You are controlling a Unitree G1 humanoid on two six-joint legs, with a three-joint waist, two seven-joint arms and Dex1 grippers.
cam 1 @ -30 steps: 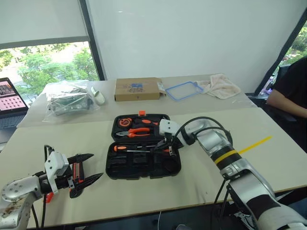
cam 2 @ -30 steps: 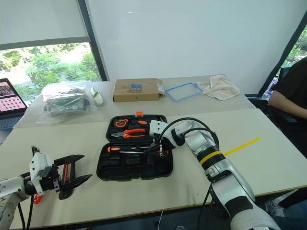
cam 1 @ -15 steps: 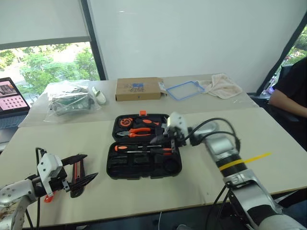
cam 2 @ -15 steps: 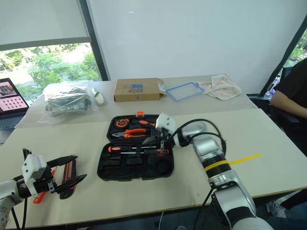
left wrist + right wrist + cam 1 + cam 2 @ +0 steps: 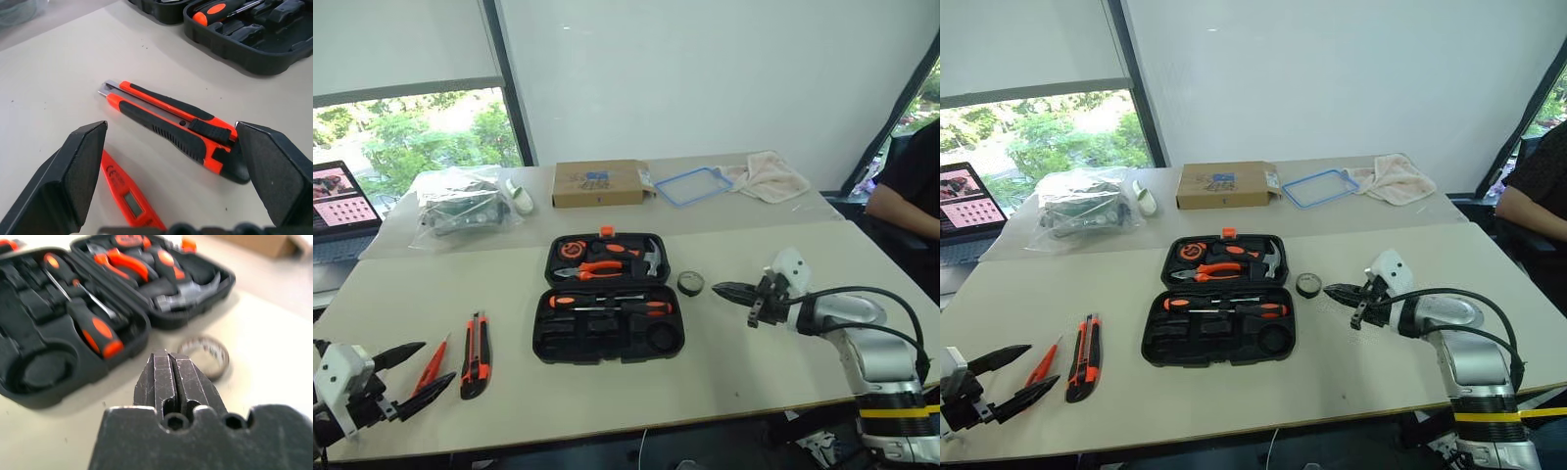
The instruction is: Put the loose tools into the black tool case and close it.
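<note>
Orange-and-black utility knife (image 5: 475,354) lies lengthwise at lower left, blade end (image 5: 103,90) toward the frame's top; left gripper (image 5: 411,376) jaws spread, right gripper (image 5: 728,290) jaws closed, empty.

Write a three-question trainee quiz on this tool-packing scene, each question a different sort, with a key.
1. True or false: both screwdrivers already lie in the black tool case.
2. Which pincer is shut? A) left pincer B) right pincer
3. Fill in: the tape roll lies on the table between the case and the ____ pincer.

Key: 1 true; 2 B; 3 right. The utility knife and tester screwdriver remain outside.
</note>
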